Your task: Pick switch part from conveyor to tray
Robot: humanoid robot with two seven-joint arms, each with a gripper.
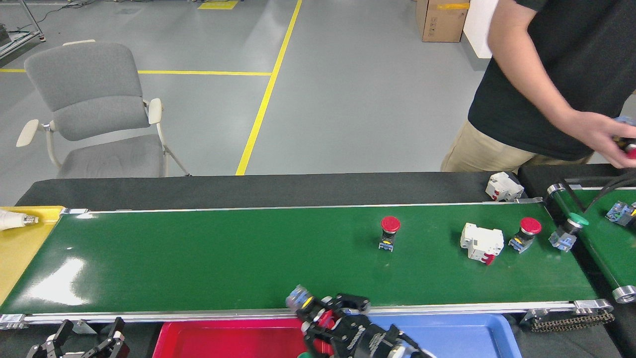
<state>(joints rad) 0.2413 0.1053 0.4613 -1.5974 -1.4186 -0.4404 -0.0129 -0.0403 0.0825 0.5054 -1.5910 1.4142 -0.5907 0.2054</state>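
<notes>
My right gripper (327, 311) is shut on a switch part (300, 300), a red push button with a grey-blue base. It holds the part over the near rail of the conveyor (223, 258), just above the right end of the red tray (228, 339). On the belt lie a red push button (389, 231), a white breaker (480, 242), another red button (525, 232) and a green button (569, 230). At the bottom left, off the belt, my left gripper (82, 342) stands open.
A blue tray (462, 334) sits right of the red one. A small green object (305, 355) lies in the red tray. A narrower belt (603, 248) stands at far right, a yellow tray (20, 248) at far left. A person's hand (603, 136) reaches in at the right.
</notes>
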